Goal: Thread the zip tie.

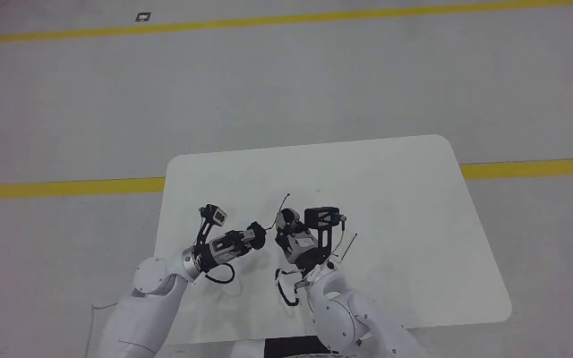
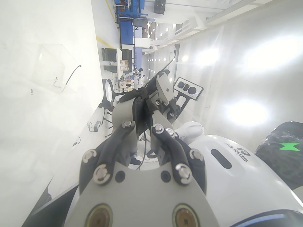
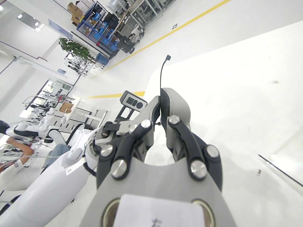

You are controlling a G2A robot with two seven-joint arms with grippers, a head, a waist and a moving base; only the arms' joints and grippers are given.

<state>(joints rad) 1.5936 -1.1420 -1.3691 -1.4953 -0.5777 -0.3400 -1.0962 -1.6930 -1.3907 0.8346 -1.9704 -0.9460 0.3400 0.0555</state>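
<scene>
Top view: both arms meet over the near middle of the white tabletop. The left gripper and right gripper sit tip to tip, nearly touching, and the black zip tie projects from the right one. A thin black strip lies on the surface just beside the right arm. Left wrist view: the left gripper has its fingers clenched at the tips around something dark; whether that is the tie's tail cannot be told. Right wrist view: the right gripper has its fingers pinched on the zip tie, whose head end stands free beyond them. Risk, as judged: the unsupported length is flexible and may twist between the pads, leaving tail and head slot misaligned. With the grippers this close, a correcting move could knock them together and dislodge the tie.
</scene>
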